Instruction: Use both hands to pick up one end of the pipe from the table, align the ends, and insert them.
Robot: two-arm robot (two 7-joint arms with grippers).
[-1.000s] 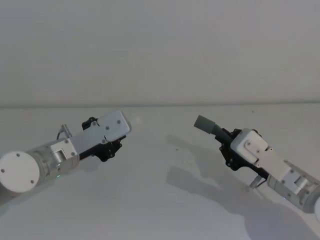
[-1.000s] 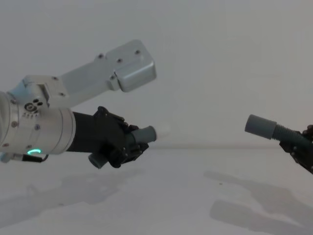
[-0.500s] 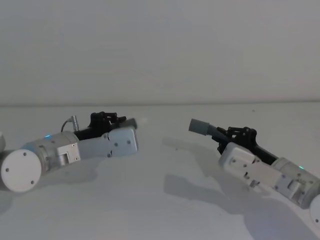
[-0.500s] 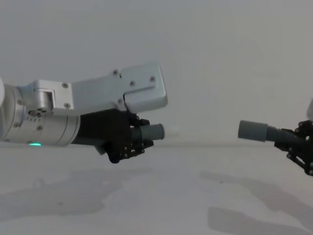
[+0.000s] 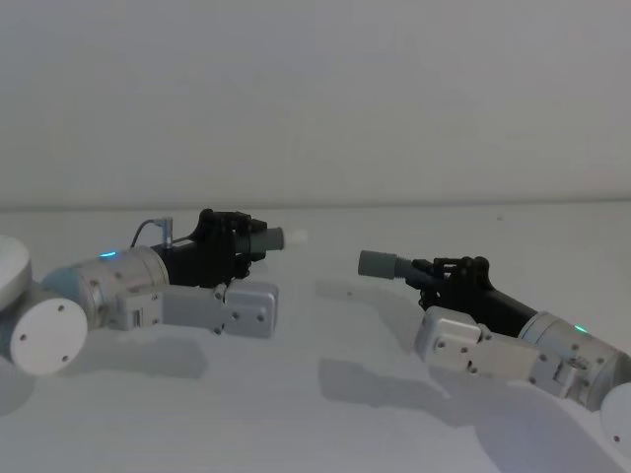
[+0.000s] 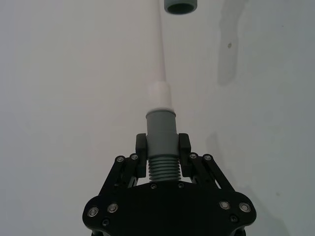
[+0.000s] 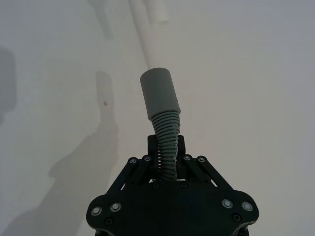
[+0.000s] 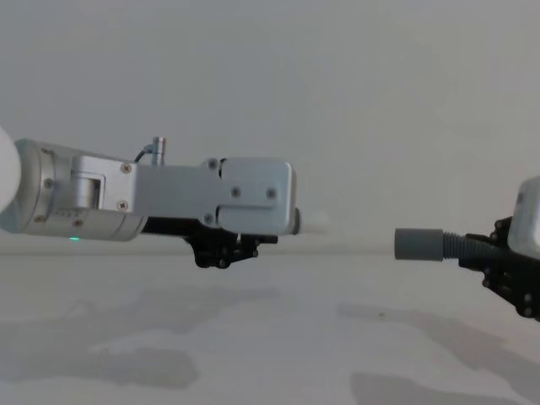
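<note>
Two halves, both held clear of the white table (image 5: 325, 404) and aimed at one another. On the left, the left gripper (image 6: 163, 147) is clamped on the rear of the left hose piece's smooth cuff (image 6: 161, 129), where it meets the ribs, so the narrow pale tip (image 6: 159, 93) juts free. A clear gap sits between. The right gripper (image 7: 166, 147) pinches the ribs of the right hose piece (image 7: 166, 132), leaving its wider cuff (image 7: 159, 93) bare to receive that tip. From the chest view this cuff looks slightly lower, so I'd judge the alignment unfinished.
</note>
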